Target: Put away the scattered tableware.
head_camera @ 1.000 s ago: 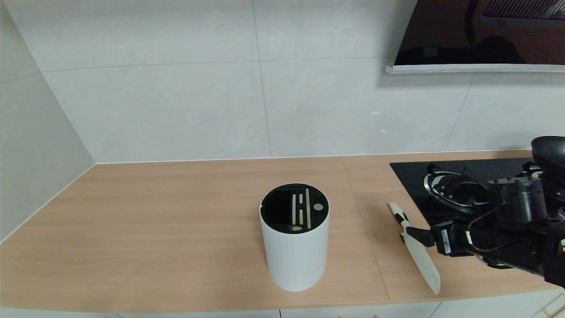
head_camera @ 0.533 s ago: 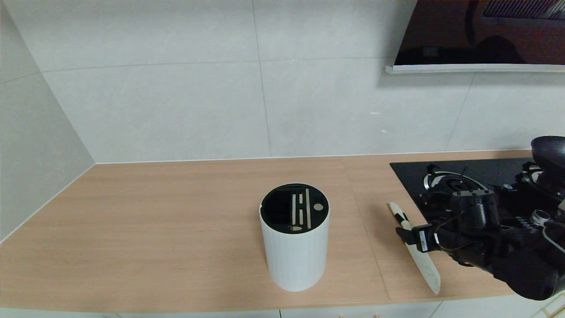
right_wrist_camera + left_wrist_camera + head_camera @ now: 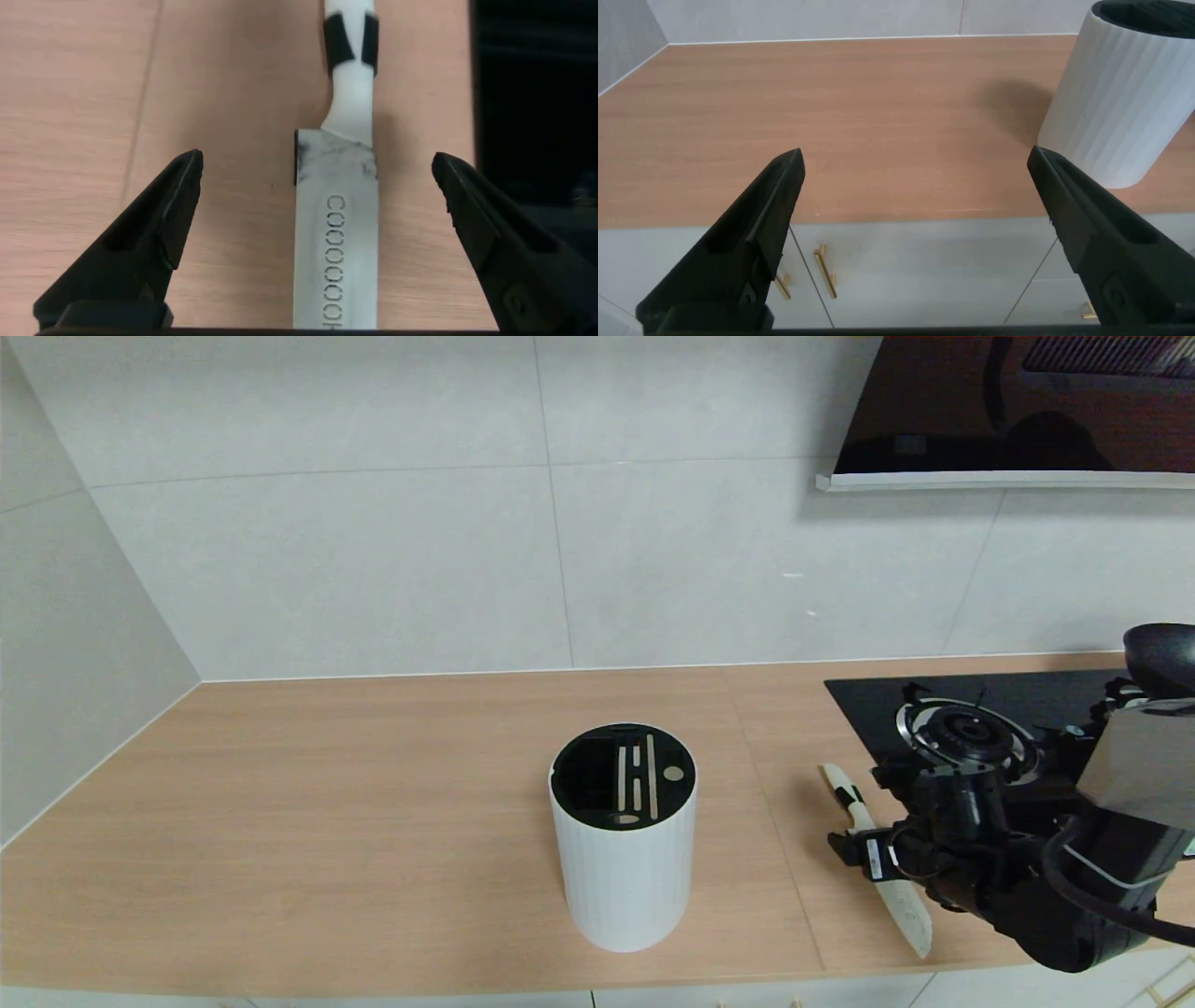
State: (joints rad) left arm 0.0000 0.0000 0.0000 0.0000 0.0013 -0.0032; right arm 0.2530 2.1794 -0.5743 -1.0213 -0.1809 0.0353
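The right gripper gapes wide over the knife, holding nothing, and its arm hides the mid-blade. The left gripper gapes empty too.

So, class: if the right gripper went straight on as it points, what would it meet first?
Probably the knife, where blade joins handle; the right gripper hangs open over it on the counter.

A: Head view is bright and even, with diffuse light from above. The glossy dark range hood panel mirrors the room and drops a soft shadow on the pale grey wall tiles below it.

B: Confirmed. Two small glare specks on the tiles, right of centre. The white ribbed cylindrical holder throws a faint smudge of shadow on the light wooden countertop beside it. The near countertop edge bows slightly.
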